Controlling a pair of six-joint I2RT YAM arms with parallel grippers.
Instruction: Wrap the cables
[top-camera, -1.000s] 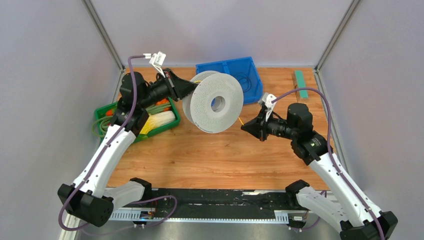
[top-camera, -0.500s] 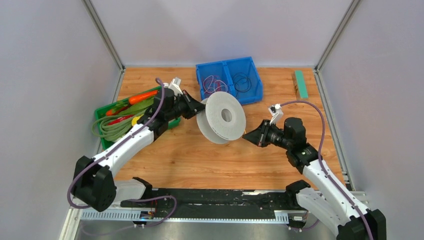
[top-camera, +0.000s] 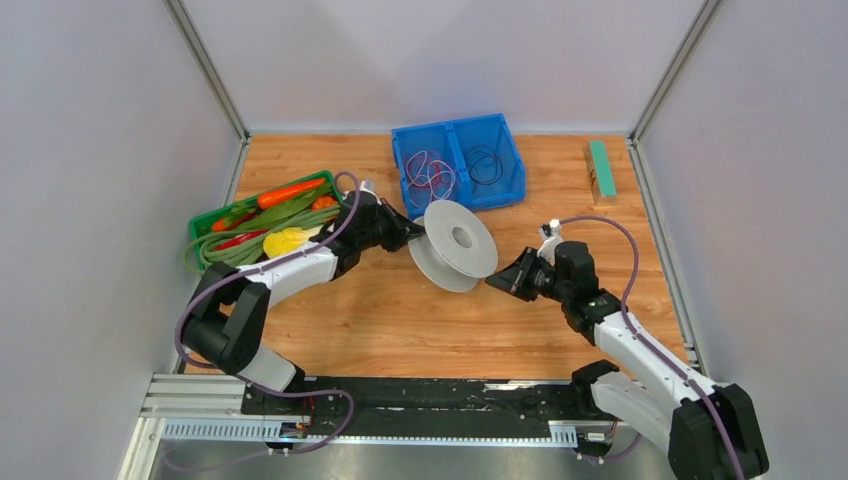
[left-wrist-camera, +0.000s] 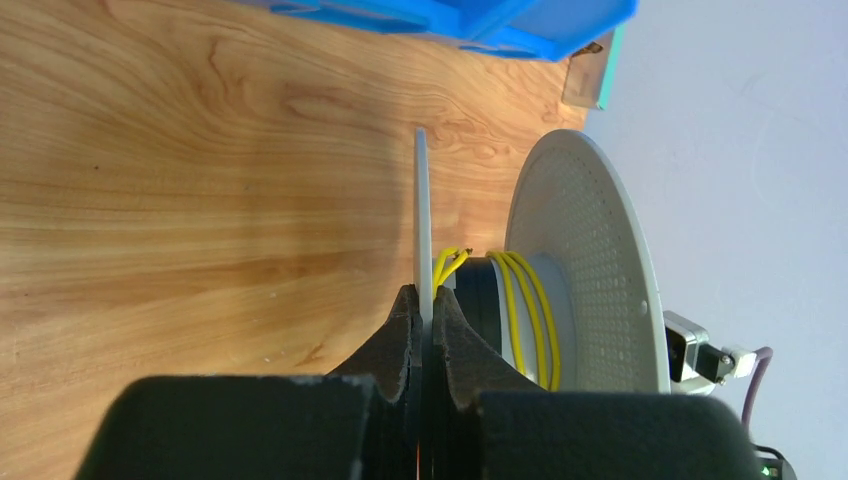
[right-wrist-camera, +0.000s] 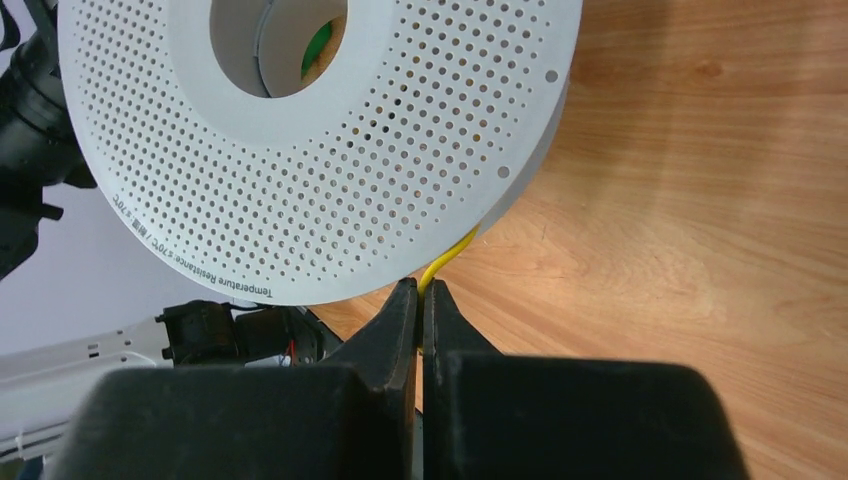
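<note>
- Top view: a white perforated plastic spool (top-camera: 458, 243) stands tilted on edge over the middle of a wooden table (top-camera: 400, 320), and it cannot be told whether it touches the wood. The left gripper (top-camera: 408, 235) meets its rim from the left. The right gripper (top-camera: 497, 282) sits just beside its lower right edge. A blue two-compartment plastic bin (top-camera: 450, 124) stands behind the spool
- Left wrist view: the left gripper (left-wrist-camera: 423, 300) is clenched on the thin edge of the spool's near flange. A thin bright-yellow cable (left-wrist-camera: 525, 310) lies in several turns round the hub between the two flanges. A short loose end pokes out beside the near flange
- Right wrist view: the right gripper (right-wrist-camera: 420, 295) is pinched tight on the cable (right-wrist-camera: 450, 258), which runs up from the fingertips and passes out of sight behind the spool's rim
- The step in hand, as I judge it, is lowering the spool to the table. To do it well, keep the left grip firm so the spool does not swing, and hold light tension in the cable. When winding, guide it into the gap between the flanges so each turn lands beside the last rather than slipping over the rim
- Only the left wrist view shows the turns on the hub, and only the right wrist view shows the cable between the right fingers. The top view alone shows how arms, spool and bin stand on the table, but the cable is too thin to make out there
</note>
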